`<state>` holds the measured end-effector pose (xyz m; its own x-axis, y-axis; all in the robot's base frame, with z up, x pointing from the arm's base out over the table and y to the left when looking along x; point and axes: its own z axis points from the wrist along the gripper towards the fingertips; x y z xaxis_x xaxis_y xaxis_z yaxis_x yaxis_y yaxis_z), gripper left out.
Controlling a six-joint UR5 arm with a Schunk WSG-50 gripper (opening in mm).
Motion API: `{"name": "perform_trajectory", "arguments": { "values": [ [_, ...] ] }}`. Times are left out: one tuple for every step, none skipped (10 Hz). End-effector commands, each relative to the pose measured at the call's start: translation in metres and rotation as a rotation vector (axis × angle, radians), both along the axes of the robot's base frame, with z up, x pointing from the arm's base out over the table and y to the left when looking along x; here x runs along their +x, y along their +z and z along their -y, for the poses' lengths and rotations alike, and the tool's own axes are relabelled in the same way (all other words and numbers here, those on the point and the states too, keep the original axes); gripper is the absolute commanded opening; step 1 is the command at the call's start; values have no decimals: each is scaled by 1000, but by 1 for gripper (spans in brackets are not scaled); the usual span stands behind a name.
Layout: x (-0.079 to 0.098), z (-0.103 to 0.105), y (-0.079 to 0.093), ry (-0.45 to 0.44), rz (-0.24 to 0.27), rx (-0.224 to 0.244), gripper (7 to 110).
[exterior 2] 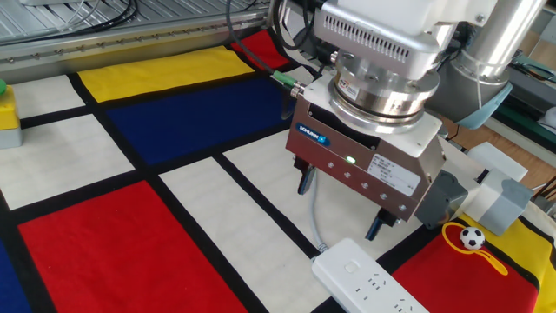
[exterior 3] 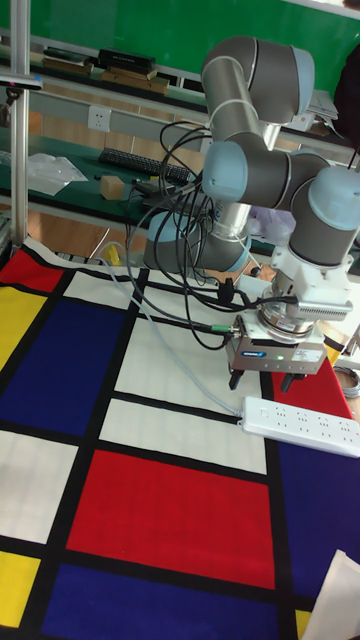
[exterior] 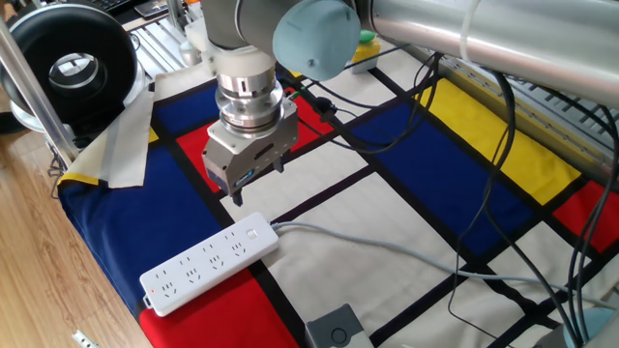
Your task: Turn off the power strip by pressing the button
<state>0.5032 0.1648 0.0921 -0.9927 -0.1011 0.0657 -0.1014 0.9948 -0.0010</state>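
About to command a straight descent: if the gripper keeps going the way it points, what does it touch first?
Probably the cord end of the power strip, near the button. The gripper points straight down with its jaws open, just above that end. Depth is unclear, so one finger could land on the cloth beside the strip.

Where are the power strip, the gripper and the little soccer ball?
power strip (exterior: 208, 263): one fixed view, middle of its top face.
gripper (exterior 2: 340, 205): the other fixed view, midway between its open fingers.
soccer ball (exterior 2: 472, 238): the other fixed view, its middle.
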Motion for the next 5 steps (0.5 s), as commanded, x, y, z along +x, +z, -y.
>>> {"name": "perform_trajectory", "arguments": {
  "values": [
    [0, 5, 1, -19, -1, -20, 88],
    [0, 3, 1, -11, -3, -9, 88],
    [0, -1, 1, -16, -3, 8, 88],
    [0, 4, 1, -16, -3, -15, 88],
    [0, 7, 1, -14, -3, -25, 88]
  ]
}}
